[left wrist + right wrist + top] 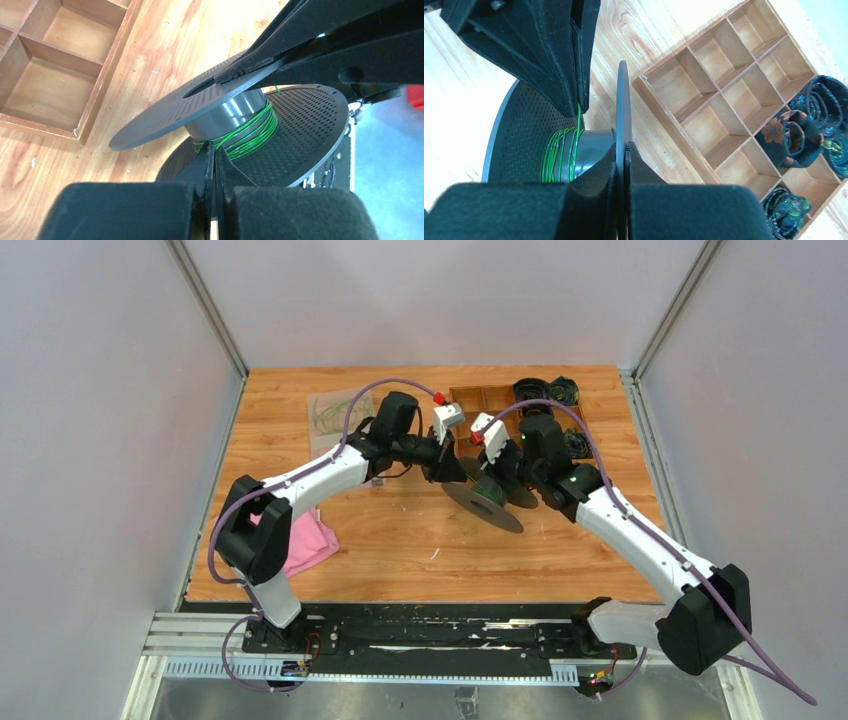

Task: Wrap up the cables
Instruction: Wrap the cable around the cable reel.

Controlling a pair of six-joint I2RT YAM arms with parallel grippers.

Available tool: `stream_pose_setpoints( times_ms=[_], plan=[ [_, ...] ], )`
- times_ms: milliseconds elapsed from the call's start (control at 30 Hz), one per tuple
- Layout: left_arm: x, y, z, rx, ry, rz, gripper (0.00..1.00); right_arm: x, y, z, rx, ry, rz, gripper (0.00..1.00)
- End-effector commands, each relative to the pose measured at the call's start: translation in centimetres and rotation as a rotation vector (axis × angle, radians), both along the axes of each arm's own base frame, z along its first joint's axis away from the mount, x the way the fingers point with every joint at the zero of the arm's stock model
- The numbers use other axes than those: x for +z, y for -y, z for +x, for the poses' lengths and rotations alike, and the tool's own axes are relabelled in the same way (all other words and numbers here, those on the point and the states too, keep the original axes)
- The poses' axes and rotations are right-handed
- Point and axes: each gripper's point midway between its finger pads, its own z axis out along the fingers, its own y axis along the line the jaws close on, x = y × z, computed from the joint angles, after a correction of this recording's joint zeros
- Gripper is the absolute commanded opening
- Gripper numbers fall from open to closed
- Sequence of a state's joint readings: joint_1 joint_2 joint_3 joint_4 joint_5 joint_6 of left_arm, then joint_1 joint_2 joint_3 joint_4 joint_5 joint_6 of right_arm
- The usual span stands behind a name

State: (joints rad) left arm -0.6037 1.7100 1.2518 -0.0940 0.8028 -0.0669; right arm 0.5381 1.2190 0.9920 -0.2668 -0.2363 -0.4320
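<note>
A light wooden counter (pixel 400 550) carries a compartmented wooden tray (pixel 696 75) at its far right, with rolled dark floral fabrics (pixel 791 137) in its right-hand cells. A pink cloth (pixel 305 540) lies near the left edge. At the middle, between the two arms, a dark grey plastic spool (pixel 232 112) with perforated flanges is held tilted, its axis leaning rather than upright. The right fingers (pixel 629 160) are clamped on the rim of one flange. The left fingers (pixel 207 160) are pinched together on a thin green cable (pixel 252 132). It is wound in several turns round the hub, crosswise to the axis, with one strand leading out to them.
</note>
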Motion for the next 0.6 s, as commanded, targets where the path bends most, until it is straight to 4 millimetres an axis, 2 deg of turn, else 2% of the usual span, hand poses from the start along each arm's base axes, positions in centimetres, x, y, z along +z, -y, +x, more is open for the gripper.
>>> stream_pose_setpoints(
  times_ms=[0,300,567],
  plan=[
    [-0.21,-1.0,0.81,-0.023,0.115,0.04,0.0,3.46,-0.12,0.97,-0.031,0.032,0.105,0.01],
    [-0.52,-1.53,0.83,-0.081,0.335,0.013,0.0,3.77,0.05,1.45,-0.058,-0.005,0.178,0.01],
    [-1.11,-1.23,0.66,-0.133,0.402,-0.013,0.0,4.03,-0.43,1.28,-0.034,-0.048,0.232,0.01]
  ],
)
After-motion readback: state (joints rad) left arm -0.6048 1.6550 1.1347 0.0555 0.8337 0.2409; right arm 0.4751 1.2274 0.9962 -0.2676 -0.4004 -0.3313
